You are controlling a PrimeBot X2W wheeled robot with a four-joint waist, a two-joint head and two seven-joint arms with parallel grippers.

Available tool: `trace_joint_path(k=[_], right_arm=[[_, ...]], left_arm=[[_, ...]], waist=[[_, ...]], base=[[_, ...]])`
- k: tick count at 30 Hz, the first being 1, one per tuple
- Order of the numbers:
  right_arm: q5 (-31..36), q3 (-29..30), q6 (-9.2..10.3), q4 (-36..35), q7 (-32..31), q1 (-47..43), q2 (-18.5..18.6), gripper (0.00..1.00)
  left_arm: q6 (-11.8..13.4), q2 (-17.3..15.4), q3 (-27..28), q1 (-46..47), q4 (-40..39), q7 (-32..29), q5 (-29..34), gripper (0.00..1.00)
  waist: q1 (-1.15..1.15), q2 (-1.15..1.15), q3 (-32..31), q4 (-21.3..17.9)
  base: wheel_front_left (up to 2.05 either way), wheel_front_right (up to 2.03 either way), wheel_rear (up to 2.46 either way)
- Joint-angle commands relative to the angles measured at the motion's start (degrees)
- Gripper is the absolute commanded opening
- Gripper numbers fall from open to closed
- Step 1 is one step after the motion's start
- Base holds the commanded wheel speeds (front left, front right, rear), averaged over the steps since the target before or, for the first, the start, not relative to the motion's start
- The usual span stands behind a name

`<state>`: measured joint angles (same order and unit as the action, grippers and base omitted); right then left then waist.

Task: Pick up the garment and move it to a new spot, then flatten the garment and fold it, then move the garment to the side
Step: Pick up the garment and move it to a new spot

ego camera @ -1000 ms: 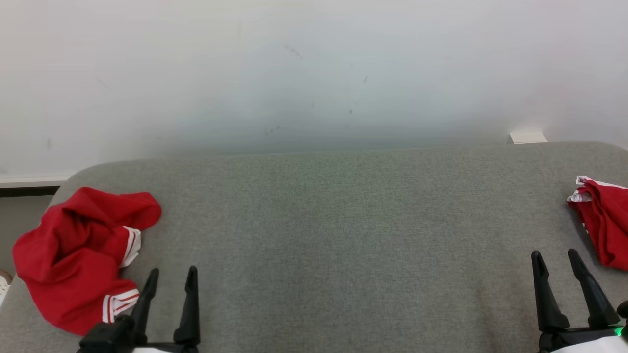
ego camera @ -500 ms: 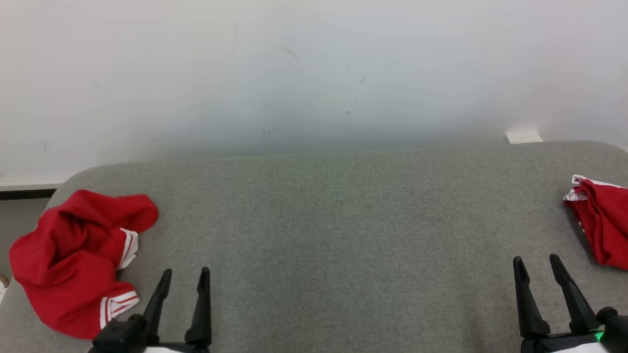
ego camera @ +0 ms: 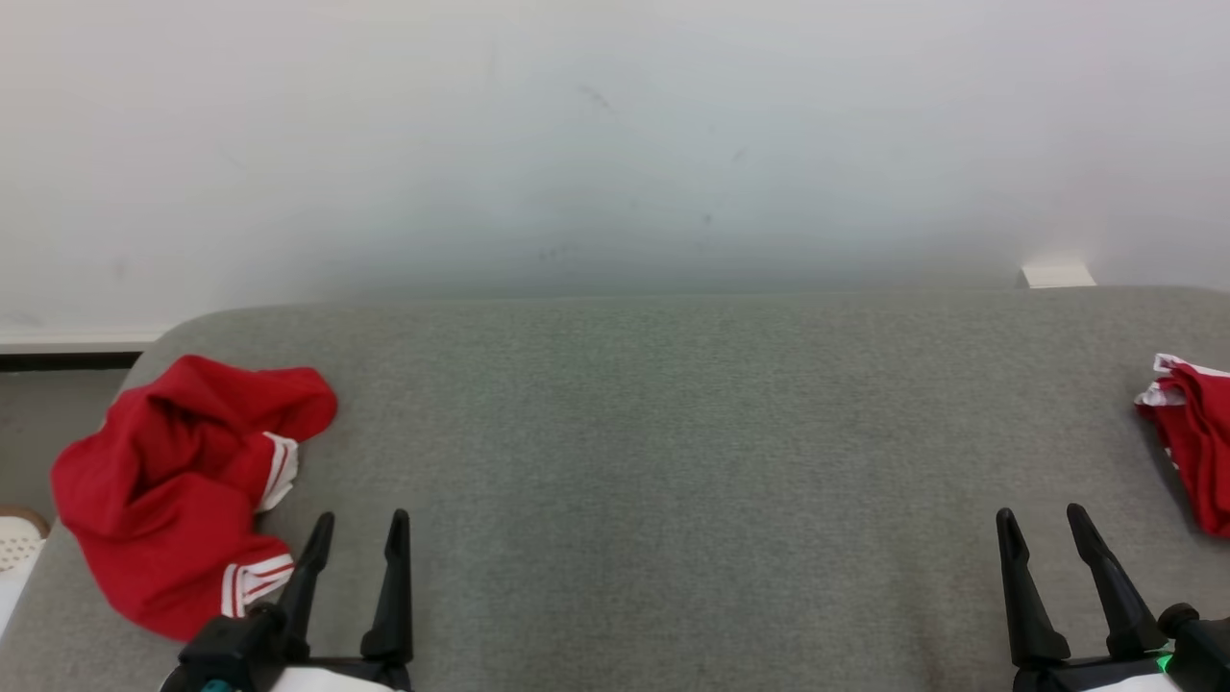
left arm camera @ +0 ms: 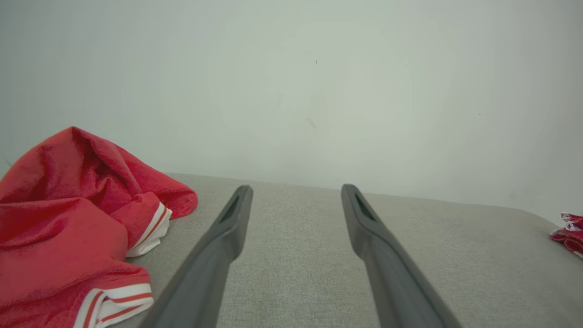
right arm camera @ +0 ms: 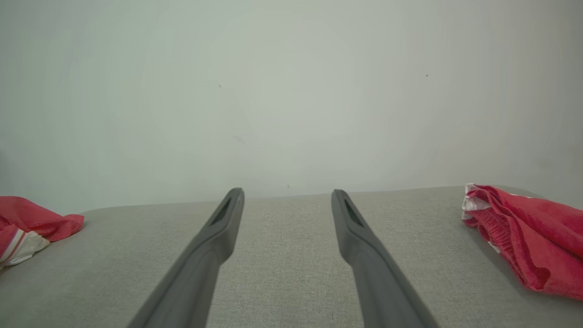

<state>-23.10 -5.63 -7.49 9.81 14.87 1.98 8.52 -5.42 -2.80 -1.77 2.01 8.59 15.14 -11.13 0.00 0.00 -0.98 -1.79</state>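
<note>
A crumpled red garment (ego camera: 173, 481) with white-striped cuffs lies at the left end of the grey padded table (ego camera: 673, 461); it also appears in the left wrist view (left arm camera: 77, 228) and at the left edge of the right wrist view (right arm camera: 27, 223). My left gripper (ego camera: 360, 524) stands open just right of it, nothing between its fingers (left arm camera: 227, 228). Another red garment (ego camera: 1192, 442) lies at the table's right edge, seen again in the right wrist view (right arm camera: 528, 232) and faintly in the left wrist view (left arm camera: 569, 232). My right gripper (ego camera: 1040, 514) is open to its left, empty.
A white wall (ego camera: 615, 144) rises right behind the table's far edge. A small white block (ego camera: 1055, 276) sits at the far right corner by the wall. Off the left end, a pale round object (ego camera: 19, 543) stands below table level.
The whole head picture has shifted a little to the right, so the camera moved. Both grippers stay open; the right one sits slightly further left than a second ago. The garments lie as before.
</note>
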Motion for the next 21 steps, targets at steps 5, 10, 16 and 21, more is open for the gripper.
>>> trace_joint_path(k=[5,10,16,21], right_arm=[[-0.6,-1.05,0.01,0.93,0.12,0.26,-0.2,1.0],[-0.95,-3.54,0.01,2.78,0.19,1.56,-0.43,1.0],[-1.45,-5.62,0.02,6.36,0.27,2.46,-0.76,1.0],[-1.41,-5.43,0.02,7.0,0.29,2.31,-1.59,1.0]], left_arm=[[-0.09,-0.21,1.6,0.71,0.22,-0.01,1.33,1.0],[-0.11,-0.2,3.46,1.04,0.32,-0.02,2.03,1.0],[0.24,-0.2,4.38,1.28,0.96,-0.02,1.62,1.0],[0.65,-0.19,5.34,0.7,1.51,-0.02,1.34,1.0]], waist=[[0.0,0.0,0.12,3.08],[0.0,0.0,0.43,6.52],[0.0,0.0,0.64,11.69],[0.0,0.0,0.9,15.38]], base=[[0.0,0.0,0.0],[0.0,0.0,0.0],[0.0,0.0,0.0],[0.0,0.0,0.0]])
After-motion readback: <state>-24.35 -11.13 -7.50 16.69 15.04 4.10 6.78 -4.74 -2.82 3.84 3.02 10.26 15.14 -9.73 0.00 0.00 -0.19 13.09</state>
